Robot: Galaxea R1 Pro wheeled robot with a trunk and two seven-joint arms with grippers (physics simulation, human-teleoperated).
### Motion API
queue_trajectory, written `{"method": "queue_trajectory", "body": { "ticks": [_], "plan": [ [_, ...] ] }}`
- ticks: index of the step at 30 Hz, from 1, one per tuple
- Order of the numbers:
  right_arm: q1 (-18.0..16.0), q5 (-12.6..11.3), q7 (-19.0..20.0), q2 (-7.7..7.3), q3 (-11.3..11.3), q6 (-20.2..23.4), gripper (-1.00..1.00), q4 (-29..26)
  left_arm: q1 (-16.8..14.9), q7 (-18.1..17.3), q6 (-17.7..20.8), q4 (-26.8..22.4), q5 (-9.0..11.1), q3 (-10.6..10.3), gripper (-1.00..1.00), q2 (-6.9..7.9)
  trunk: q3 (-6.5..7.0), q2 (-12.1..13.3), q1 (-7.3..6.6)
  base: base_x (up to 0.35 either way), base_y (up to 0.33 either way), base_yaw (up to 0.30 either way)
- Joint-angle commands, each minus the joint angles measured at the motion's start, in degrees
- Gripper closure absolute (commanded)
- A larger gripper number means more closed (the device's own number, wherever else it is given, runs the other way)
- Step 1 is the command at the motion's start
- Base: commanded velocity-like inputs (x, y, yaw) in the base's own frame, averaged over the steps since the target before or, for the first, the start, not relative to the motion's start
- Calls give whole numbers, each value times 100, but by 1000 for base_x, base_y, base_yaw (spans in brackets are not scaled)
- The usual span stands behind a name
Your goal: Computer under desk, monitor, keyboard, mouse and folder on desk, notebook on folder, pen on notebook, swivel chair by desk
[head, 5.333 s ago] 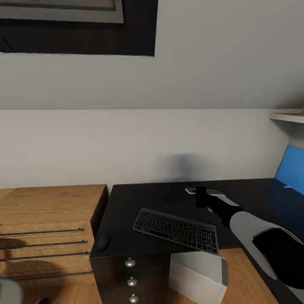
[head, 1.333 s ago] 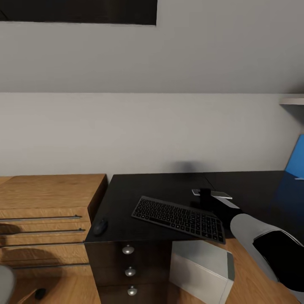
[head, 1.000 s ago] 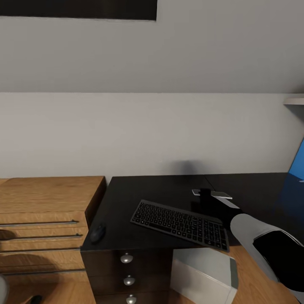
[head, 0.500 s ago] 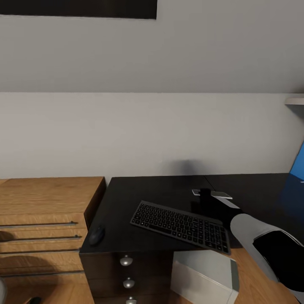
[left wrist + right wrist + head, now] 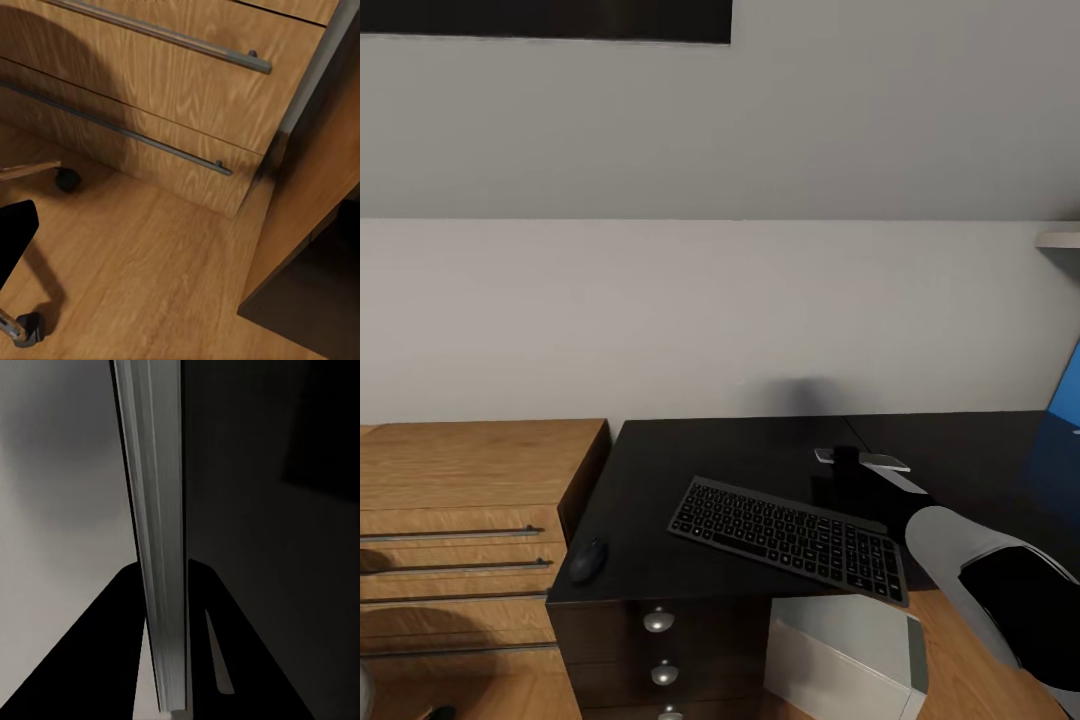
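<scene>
Keyboard (image 5: 792, 538) lies flat on the glossy black desk (image 5: 690, 450), its long axis running at a slant from the desk's middle toward the near right, where its right end juts a little past the front edge above the light-grey computer (image 5: 850, 655) standing on the floor under the desk. The mouse (image 5: 588, 560) sits well apart from it at the desk's near left corner, just above a stack of black drawers with round knobs (image 5: 657, 621). Left of the desk stands a light wooden dresser (image 5: 460, 480) with long bar handles; behind both rises a plain pale wall, a dark panel (image 5: 545, 20) at its top, and the floor is warm wood planking. At the far right edge a bright blue slanted surface (image 5: 1066, 385) shows, with a pale shelf (image 5: 1060, 240) above it. The right gripper (image 5: 847, 462) reaches over the desk behind the keyboard and is clamped on a thin pale flat item (image 5: 863, 460) held roughly level — in the right wrist view it appears edge-on as a grey strip (image 5: 157, 547) between the dark fingers (image 5: 90, 667). The left wrist view looks down on the dresser's drawer fronts (image 5: 150, 97), the plank floor and two black casters (image 5: 66, 178) on chrome legs; whether the left gripper is apart or together I cannot tell.
</scene>
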Motion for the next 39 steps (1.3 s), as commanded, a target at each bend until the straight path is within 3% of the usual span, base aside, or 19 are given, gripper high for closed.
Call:
{"method": "queue_trajectory", "body": {
  "ticks": [1, 29, 39],
  "plan": [
    [-2, -23, -21, -4, 24, 11, -100, -8, -1, -56, 9, -5, 58, 15, -100, -5, -5, -3, 0, 0, 0, 0],
    [-2, -24, -50, -5, 24, 11, -100, -8, 0, -50, 5, 3, 60, 20, -100, -5, -5, -3, 0, -1, 0, 0],
    [-1, -23, -50, -8, 24, 11, -100, -8, -1, -52, 4, 13, 60, 23, -100, -5, -5, -3, 0, -115, 0, 0]
  ]
}}
